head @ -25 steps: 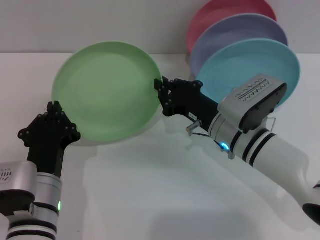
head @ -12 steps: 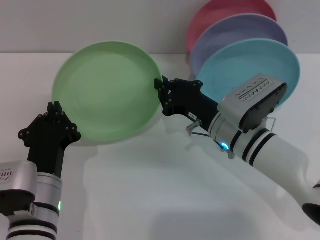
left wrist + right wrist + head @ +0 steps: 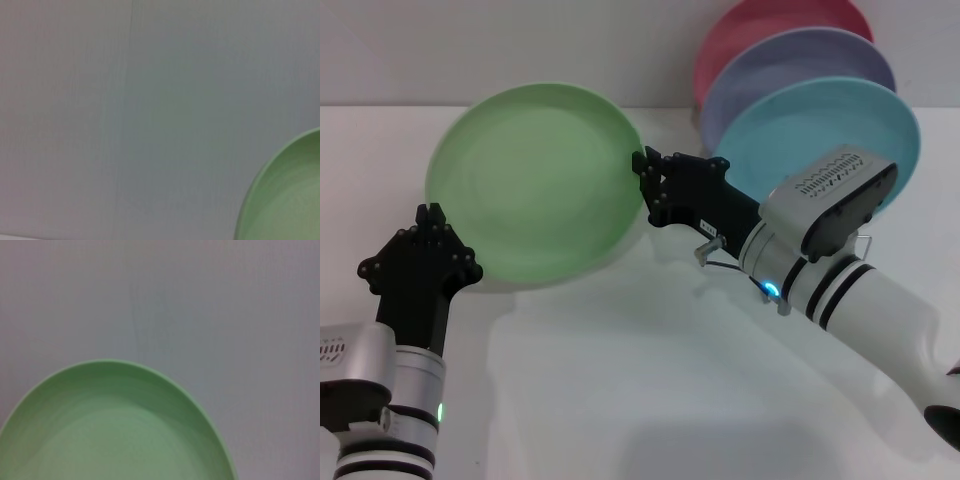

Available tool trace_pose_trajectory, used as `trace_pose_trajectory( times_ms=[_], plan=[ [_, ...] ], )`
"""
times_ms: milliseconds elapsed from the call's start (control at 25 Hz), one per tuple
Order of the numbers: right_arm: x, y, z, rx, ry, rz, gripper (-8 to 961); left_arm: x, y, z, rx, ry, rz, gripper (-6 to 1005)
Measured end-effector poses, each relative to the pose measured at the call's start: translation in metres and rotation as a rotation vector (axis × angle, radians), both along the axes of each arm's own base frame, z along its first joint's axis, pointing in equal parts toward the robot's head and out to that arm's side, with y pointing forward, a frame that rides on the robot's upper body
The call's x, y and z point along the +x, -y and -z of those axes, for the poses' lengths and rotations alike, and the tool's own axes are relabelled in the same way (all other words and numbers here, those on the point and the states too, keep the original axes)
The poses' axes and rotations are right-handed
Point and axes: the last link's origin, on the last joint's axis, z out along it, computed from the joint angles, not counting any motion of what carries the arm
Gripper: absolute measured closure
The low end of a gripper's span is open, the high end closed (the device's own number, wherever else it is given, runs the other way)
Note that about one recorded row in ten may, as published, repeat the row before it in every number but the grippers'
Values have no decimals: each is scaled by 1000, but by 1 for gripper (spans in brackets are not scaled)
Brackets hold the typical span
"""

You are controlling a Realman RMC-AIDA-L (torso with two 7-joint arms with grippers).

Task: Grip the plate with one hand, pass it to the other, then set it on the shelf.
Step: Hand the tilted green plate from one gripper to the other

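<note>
While the plate hangs up off the table: the right gripper has it, and the left one may too.

Plate: the green plate (image 3: 535, 180) is tipped up on its edge, with its hollow face turned toward the robot. It sits between the two arms and casts a shadow on the white table (image 3: 650, 400) below.

Right gripper: its fingers are pressed together on the plate's right rim, and I cannot tell if the left gripper bears the plate too.

Left gripper: the left gripper (image 3: 425, 225) is at the plate's lower left rim, pointing up at it. Its fingers are together. They may be touching the rim, but I cannot tell.

What the pass turns on: whether the left gripper has hold of the rim, which I cannot tell. The plate is round, so it has no long side; the left hand's place is on the thin edge, not the flat face.

Shelf: a bit of thin wire (image 3: 865, 240) pokes out behind the right arm. Three more plates stand there, blue (image 3: 820, 125), purple (image 3: 800, 60) and red (image 3: 770, 20). The rack is mostly hidden.

Wrist views: the left one shows only a corner of the plate (image 3: 285, 195); the right one shows its upper half (image 3: 115, 430). Neither shows any fingers.
</note>
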Motion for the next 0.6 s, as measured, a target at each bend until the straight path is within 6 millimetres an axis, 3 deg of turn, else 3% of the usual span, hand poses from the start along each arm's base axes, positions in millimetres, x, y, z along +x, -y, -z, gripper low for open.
trace_pose_trajectory(
  times_ms=[600],
  plan=[
    [1,0,0,5,2,1,909,0,0,0,-2,-1,3,929]
  ],
)
